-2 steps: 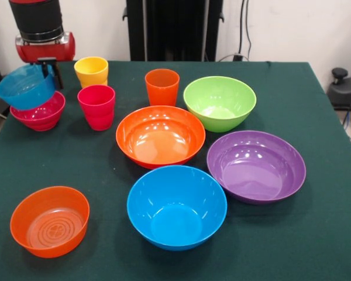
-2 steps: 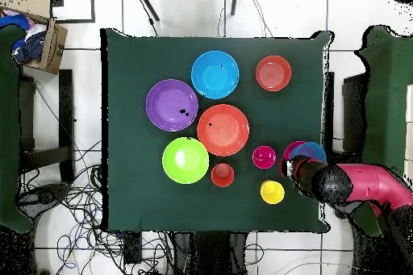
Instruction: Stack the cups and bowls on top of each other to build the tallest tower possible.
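My gripper (image 1: pixel 48 69) (image 2: pixel 297 167) is shut on the rim of the small translucent blue bowl (image 1: pixel 24 88) (image 2: pixel 311 152), which hangs tilted at the table's far left. Right under it sits the small magenta bowl (image 1: pixel 41 114) (image 2: pixel 291 148); I cannot tell whether they touch. Beside them stand the yellow cup (image 1: pixel 91 71) (image 2: pixel 272 192), the red-pink cup (image 1: pixel 96 106) (image 2: pixel 264 156) and the orange cup (image 1: pixel 162 86) (image 2: pixel 223 174). The large orange bowl (image 1: pixel 160 136), lime green bowl (image 1: pixel 220 103), purple bowl (image 1: pixel 256 166), blue bowl (image 1: pixel 176 206) and small translucent orange bowl (image 1: pixel 50 221) each stand alone, upright.
A dark green cloth (image 1: pixel 316 234) covers the whole table. The held bowl and the magenta one lie close to the table's left edge in the front view. Cables and a cardboard box (image 2: pixel 48 42) lie on the floor around the table.
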Action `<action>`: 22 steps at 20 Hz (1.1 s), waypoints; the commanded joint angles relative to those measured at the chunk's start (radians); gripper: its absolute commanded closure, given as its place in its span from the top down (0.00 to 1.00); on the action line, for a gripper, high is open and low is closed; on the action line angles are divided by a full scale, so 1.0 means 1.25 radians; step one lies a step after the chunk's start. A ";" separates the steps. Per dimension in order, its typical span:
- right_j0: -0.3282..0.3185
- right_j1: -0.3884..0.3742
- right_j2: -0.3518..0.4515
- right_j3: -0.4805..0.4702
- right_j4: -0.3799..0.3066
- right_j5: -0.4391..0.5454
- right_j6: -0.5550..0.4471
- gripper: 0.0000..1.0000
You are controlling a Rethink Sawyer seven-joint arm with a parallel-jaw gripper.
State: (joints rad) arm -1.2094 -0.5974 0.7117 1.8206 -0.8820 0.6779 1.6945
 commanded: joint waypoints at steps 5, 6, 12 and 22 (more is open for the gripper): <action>0.039 0.024 0.030 -0.019 -0.027 -0.040 -0.132 1.00; 0.041 0.019 0.028 -0.020 -0.026 -0.030 -0.139 1.00; 0.042 0.015 0.027 -0.019 -0.023 -0.026 -0.142 1.00; -0.008 -0.049 0.097 0.020 0.085 0.049 -0.195 1.00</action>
State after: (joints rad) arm -1.2201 -0.6108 0.7446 1.8211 -0.8428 0.6551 1.6945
